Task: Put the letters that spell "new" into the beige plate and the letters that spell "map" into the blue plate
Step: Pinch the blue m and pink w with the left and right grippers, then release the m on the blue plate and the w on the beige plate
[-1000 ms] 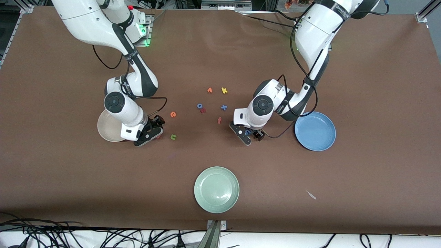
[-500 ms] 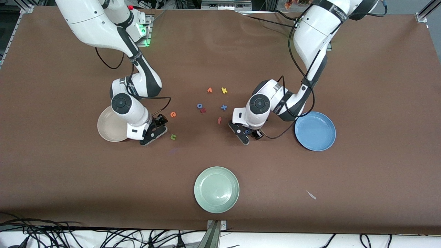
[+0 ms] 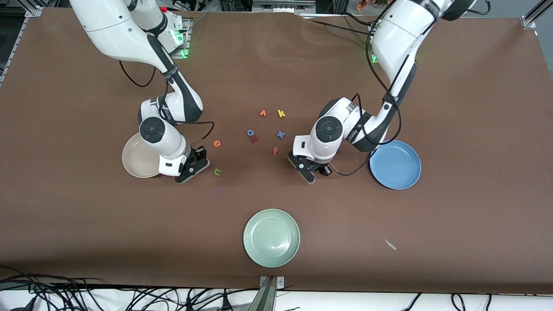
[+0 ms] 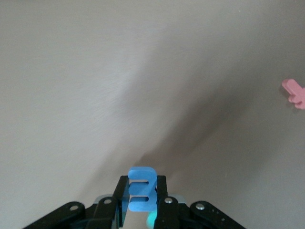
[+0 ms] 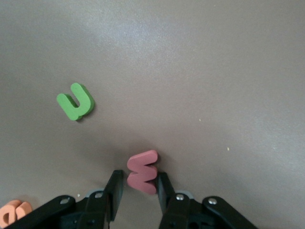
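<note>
My left gripper (image 3: 312,169) is low over the table, next to the blue plate (image 3: 395,164). In the left wrist view this gripper (image 4: 142,179) is shut on the blue m (image 4: 142,188); a teal bit I cannot identify shows under it. My right gripper (image 3: 195,165) is down beside the beige plate (image 3: 134,162). Its fingers (image 5: 139,176) are closing around the pinkish-red w (image 5: 142,171), which lies on the table. The green n (image 3: 217,172) (image 5: 75,101) and the orange e (image 3: 217,143) (image 5: 12,212) lie close by. The a is in view mid-table.
Loose letters lie mid-table: a yellow k (image 3: 281,113), a blue x (image 3: 281,134), a blue o (image 3: 250,133) touching a red letter (image 3: 254,138), a pinkish-red f (image 3: 275,150). A pale green plate (image 3: 271,237) sits near the front edge.
The left gripper has closed on the blue m and the right is closing around the w. The right arm shifted slightly toward the middle of the table.
</note>
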Tool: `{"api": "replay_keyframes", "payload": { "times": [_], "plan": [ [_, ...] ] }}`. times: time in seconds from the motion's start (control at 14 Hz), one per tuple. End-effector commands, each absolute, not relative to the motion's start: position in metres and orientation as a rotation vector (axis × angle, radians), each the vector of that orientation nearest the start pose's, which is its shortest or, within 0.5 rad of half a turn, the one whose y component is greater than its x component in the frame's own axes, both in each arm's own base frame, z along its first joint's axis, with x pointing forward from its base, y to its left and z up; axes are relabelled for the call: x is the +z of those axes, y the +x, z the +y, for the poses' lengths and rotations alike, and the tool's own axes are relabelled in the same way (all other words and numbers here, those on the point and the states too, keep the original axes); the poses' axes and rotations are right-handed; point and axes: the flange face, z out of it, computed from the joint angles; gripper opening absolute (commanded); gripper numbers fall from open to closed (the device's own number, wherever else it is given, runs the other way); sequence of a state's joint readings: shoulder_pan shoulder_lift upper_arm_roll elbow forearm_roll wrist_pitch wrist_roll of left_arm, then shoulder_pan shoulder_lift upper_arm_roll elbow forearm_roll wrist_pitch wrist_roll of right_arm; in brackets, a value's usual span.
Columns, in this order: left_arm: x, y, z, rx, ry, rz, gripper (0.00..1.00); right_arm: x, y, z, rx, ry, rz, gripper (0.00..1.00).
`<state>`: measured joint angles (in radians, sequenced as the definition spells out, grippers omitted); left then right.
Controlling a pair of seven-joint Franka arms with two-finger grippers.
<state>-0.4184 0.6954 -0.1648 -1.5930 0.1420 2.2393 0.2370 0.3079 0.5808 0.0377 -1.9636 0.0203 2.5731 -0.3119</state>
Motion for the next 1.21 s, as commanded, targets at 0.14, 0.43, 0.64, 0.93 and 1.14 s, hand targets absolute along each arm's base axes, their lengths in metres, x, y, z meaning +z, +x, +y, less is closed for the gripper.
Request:
{"api": "replay_keyframes", "payload": {
  "times": [0.14,0.43,0.64,0.93,1.14],
  "plan": [
    [0.288,0.626,-0.242,0.233,-2.863,1.085,0.00,0.179,0.584,0.212,-0.071,-2.955,-0.977,0.00],
    [0.265,0.639,-0.141,0.405,-2.924,0.879,0.02,0.221,0.606,0.192,0.045,-2.977,-0.892,0.00],
    [0.229,0.620,-0.127,0.520,-2.901,0.852,0.13,0.245,0.616,0.164,0.186,-3.015,-0.771,0.00],
    [0.233,0.613,-0.127,0.543,-2.903,0.785,1.00,0.247,0.614,0.110,0.339,-3.053,-0.679,0.00],
    [0.263,0.614,-0.143,0.497,-2.909,0.801,1.00,0.231,0.612,0.073,0.420,-3.069,-0.565,0.06]
  ]
}}
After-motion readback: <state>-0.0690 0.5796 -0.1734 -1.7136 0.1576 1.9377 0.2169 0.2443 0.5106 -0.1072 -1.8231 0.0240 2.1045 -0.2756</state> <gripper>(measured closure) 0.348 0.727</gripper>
